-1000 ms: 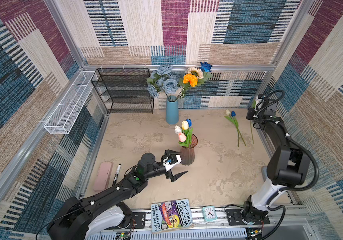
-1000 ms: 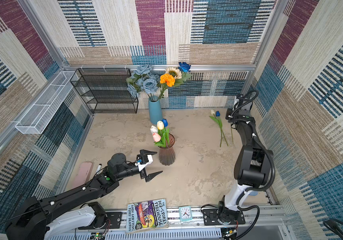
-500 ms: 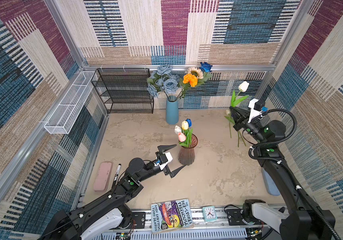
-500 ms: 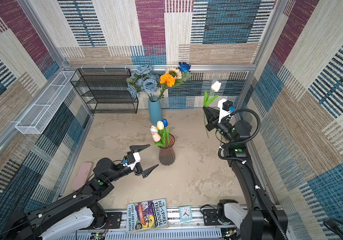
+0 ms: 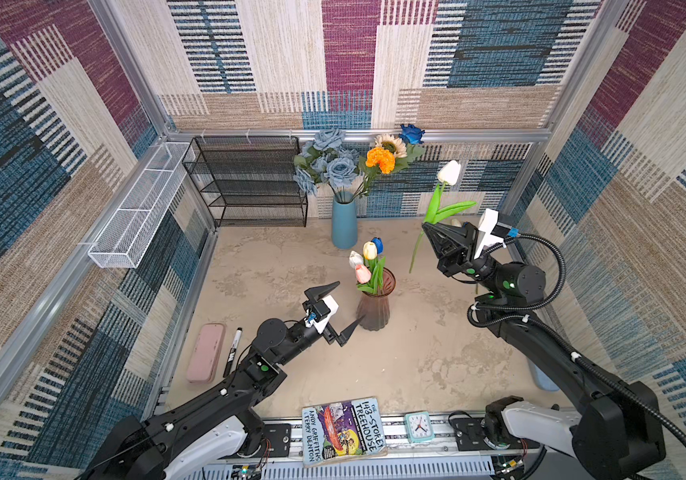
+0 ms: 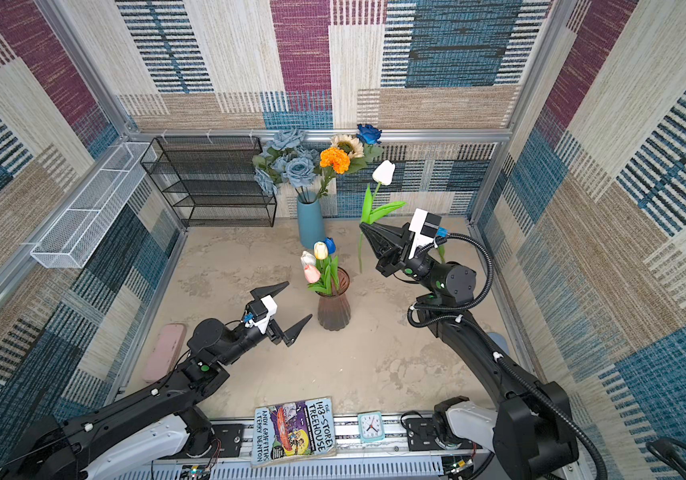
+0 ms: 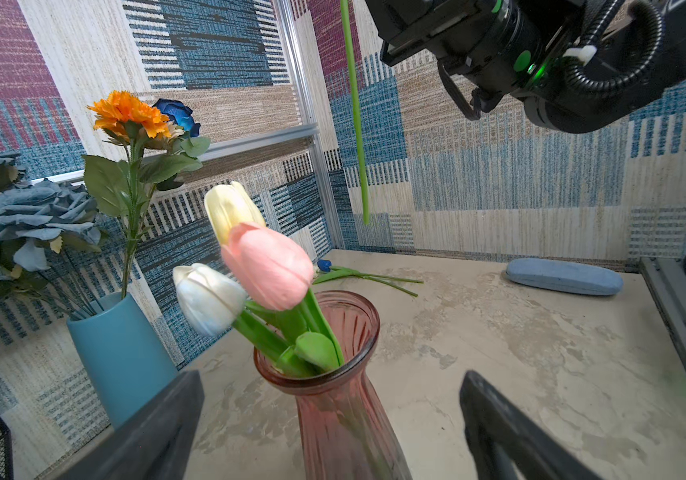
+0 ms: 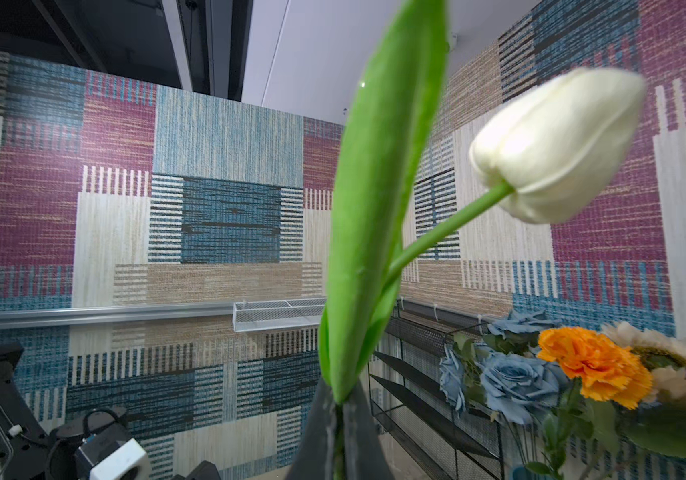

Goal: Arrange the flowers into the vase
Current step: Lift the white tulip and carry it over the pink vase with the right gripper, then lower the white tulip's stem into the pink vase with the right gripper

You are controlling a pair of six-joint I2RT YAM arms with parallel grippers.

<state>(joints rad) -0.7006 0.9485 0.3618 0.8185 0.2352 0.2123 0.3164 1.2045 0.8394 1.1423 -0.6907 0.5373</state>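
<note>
A ribbed pink glass vase (image 5: 373,305) (image 6: 334,307) (image 7: 333,399) stands mid-table with white, pink, yellow and blue tulips (image 5: 368,259) in it. My left gripper (image 5: 349,301) (image 6: 299,300) is open just left of the vase, its fingers (image 7: 166,424) pointing at the vase but stopping short of it. My right gripper (image 5: 426,227) (image 6: 364,227) (image 8: 339,409) is raised to the right of the vase and shut on the stem of a white tulip (image 5: 449,172) (image 6: 383,172) (image 8: 553,145). The stem's lower end hangs free. One blue tulip (image 7: 358,276) lies on the table at the back right.
A blue vase (image 5: 344,224) with roses, a marigold and a sunflower stands at the back beside a black wire shelf (image 5: 250,183). A white wire basket (image 5: 137,208) hangs on the left wall. A pink case (image 5: 206,353), marker (image 5: 233,351), book (image 5: 343,430), clock (image 5: 418,426) and blue case (image 7: 564,276) lie around.
My right gripper has come up from the back right of the table with the white tulip and swung toward the middle. The left gripper stayed open beside the vase, rolling a little.
</note>
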